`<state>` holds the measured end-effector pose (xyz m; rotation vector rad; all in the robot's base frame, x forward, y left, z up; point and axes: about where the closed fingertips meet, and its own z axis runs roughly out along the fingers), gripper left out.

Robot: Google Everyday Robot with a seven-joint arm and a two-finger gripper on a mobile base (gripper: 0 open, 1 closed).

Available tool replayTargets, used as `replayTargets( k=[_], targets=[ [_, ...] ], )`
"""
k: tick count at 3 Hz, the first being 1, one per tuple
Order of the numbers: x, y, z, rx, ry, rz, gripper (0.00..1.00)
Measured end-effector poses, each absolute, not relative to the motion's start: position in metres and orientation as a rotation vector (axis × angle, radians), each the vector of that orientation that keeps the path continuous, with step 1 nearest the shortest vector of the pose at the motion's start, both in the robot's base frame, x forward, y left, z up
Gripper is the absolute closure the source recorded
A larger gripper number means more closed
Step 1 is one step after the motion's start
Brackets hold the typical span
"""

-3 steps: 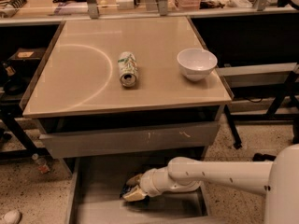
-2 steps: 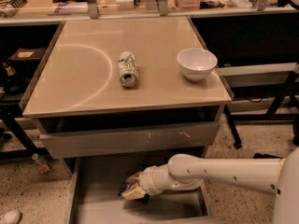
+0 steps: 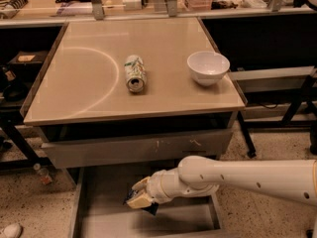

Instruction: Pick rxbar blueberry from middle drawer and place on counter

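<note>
In the middle drawer (image 3: 106, 218), the gripper (image 3: 140, 198) has its fingers clamped on the rxbar blueberry (image 3: 152, 209); lifting may snag the drawer front (image 3: 114, 151) above them.

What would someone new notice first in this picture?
The white arm reaches in from the right edge, its gripper down in the open drawer with a dark bar at its tip. Above, on the counter, a can lies on its side, apart from a white bowl.
</note>
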<state>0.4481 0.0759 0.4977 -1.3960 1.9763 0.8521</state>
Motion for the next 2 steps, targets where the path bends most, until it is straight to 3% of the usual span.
replayTargets(
  k=[2],
  targets=[
    [0.443,0.088,0.569,-1.433,1.966,0.815,1.00]
  ],
)
